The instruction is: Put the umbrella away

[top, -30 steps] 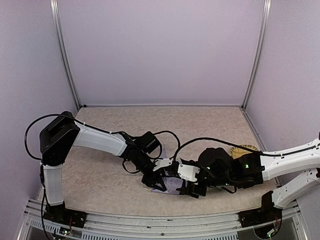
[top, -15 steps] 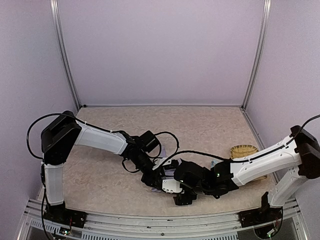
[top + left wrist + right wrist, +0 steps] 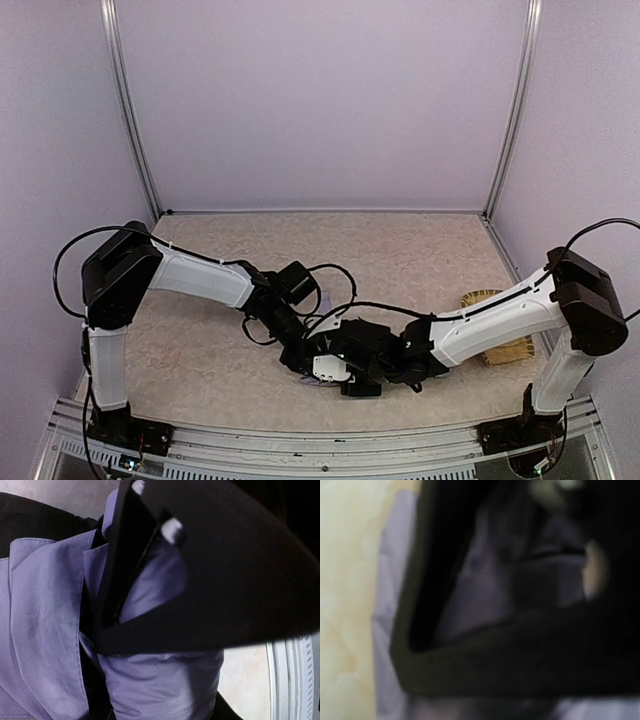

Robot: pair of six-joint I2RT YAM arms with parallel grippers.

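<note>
Left fingers (image 3: 120,555) clamp the umbrella (image 3: 45,630) — right fingers (image 3: 425,580) lie against its fabric, grip impossible to tell.

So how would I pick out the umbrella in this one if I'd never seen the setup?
Look at the near middle of the beige table, where the left arm and right arm meet. The umbrella is the folded fabric bundle under them, largely covered from above. It is the only pale lavender cloth there; the tan woven item to the right is straw-coloured.
</note>
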